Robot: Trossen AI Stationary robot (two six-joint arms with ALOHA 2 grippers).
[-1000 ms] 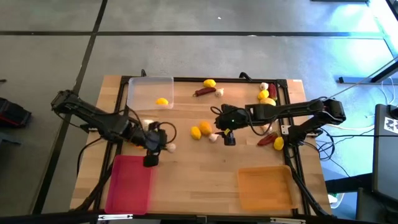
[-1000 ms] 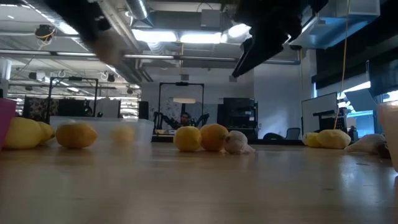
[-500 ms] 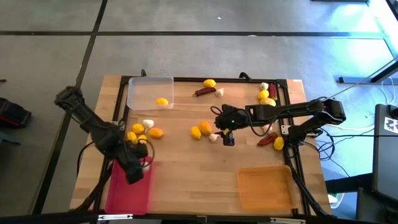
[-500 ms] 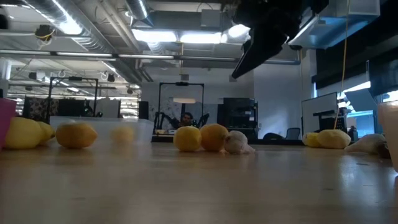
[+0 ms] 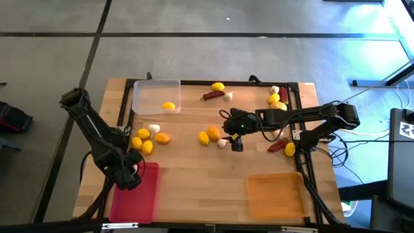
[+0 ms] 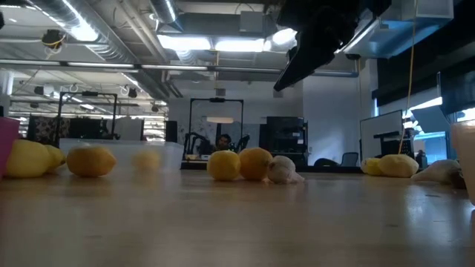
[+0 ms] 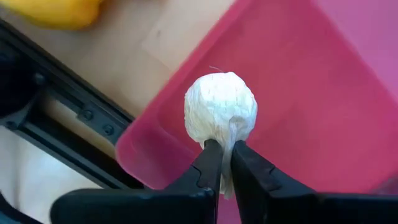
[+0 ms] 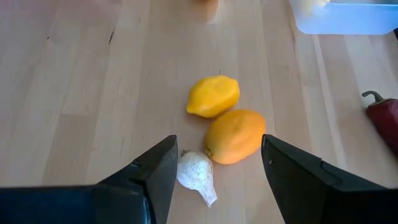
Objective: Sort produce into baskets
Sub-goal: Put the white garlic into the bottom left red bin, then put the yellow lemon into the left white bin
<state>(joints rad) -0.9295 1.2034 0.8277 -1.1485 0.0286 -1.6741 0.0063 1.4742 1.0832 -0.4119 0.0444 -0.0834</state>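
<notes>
since a second ago the left arm is swinging away from the cluster of fruit at the table's left toward the near-left corner, while the right arm is staying put. in the high view, the left gripper [image 5: 129, 178] is hovering at the far corner of the pink-red tray [image 5: 136, 202], which is showing nothing inside yet; the clear tray [image 5: 150, 90] is holding one yellow fruit [image 5: 168, 105] and the orange tray [image 5: 275, 195] is looking bare, so the sorting is only getting started by my reckoning. lemons, garlic and chili peppers are lying scattered across the table [image 5: 200, 175], with one group [image 5: 147, 137] just beyond the pink-red tray and more near the far right corner. the right gripper [image 5: 237, 140] is hanging over the middle, beside a yellow lemon [image 5: 204, 137] and an orange fruit [image 5: 214, 133]. in the low view, fruits and a garlic bulb are sitting along the tabletop under a dark arm, with a person sitting far back in the room. in the left wrist view, the fingers [image 7: 208, 163] are pinching a whitish garlic bulb [image 7: 221, 109] by its stem end, and the bulb is hanging over the tray's corner, seemingly ready for dropping. in the right wrist view, the fingers [image 8: 155, 168] are standing apart and gripping nothing, with a small garlic piece [image 8: 196, 176] lying between them and the orange fruit touching it just beyond.
</notes>
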